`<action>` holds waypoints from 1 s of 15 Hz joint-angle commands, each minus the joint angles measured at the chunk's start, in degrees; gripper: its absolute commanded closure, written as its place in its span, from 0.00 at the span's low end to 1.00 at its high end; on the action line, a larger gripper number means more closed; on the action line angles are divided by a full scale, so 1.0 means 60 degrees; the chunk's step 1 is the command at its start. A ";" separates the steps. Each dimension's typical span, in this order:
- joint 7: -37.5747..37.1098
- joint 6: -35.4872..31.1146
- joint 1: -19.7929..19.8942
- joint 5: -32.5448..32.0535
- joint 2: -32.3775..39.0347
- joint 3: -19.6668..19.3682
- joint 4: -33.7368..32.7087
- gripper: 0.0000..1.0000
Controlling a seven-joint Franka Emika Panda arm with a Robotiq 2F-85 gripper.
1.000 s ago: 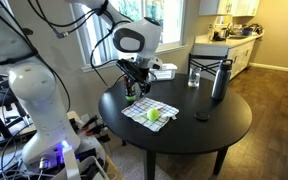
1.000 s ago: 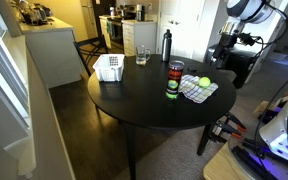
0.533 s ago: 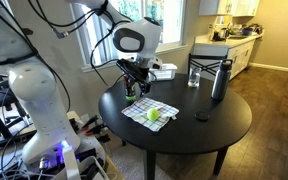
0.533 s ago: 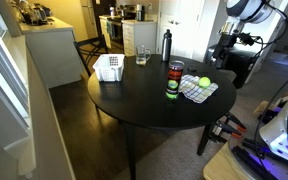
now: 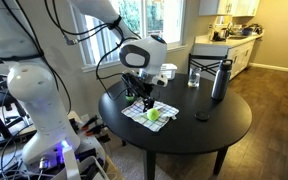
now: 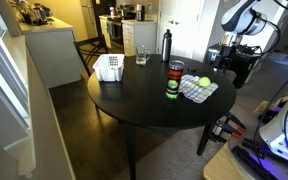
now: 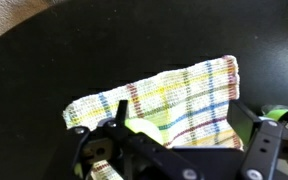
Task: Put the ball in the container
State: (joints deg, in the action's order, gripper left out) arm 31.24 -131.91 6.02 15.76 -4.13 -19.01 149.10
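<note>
The yellow-green ball (image 5: pixel 154 115) lies on a checkered cloth (image 5: pixel 144 112) near the round table's edge; it also shows in an exterior view (image 6: pixel 204 82). The maroon-and-green container (image 6: pixel 173 80) stands upright just beside the cloth. My gripper (image 5: pixel 142 98) hangs open a little above the cloth, close to the ball, and also shows at the table's far side (image 6: pixel 224 66). In the wrist view the open gripper (image 7: pixel 184 113) frames the cloth (image 7: pixel 179 90), and the ball (image 7: pixel 141 125) peeks out by one finger, partly hidden by the gripper body.
A white rectangular bin (image 6: pixel 108 67), a clear glass (image 6: pixel 142 55) and a dark bottle (image 6: pixel 167 45) stand across the black table (image 6: pixel 134 105). A small dark object (image 5: pixel 202 117) lies on the table. Robot base and cables stand beside the table.
The arm has swung lower and over the cloth toward the ball. The ball, cloth and container have not moved.
</note>
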 commanded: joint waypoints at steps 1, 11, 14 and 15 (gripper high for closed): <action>0.0239 -0.0621 0.0438 0.0346 0.0916 0.0282 -0.0326 0.00; 0.1826 -0.2235 0.1307 0.2347 0.2649 0.1377 -0.1072 0.00; 0.1890 -0.2417 0.1689 0.2366 0.2993 0.1669 -0.1264 0.00; 0.1901 -0.2455 0.1803 0.2353 0.3062 0.1759 -0.1310 0.00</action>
State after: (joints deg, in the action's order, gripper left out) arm 39.37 -144.77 14.01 27.71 12.40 -10.72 142.19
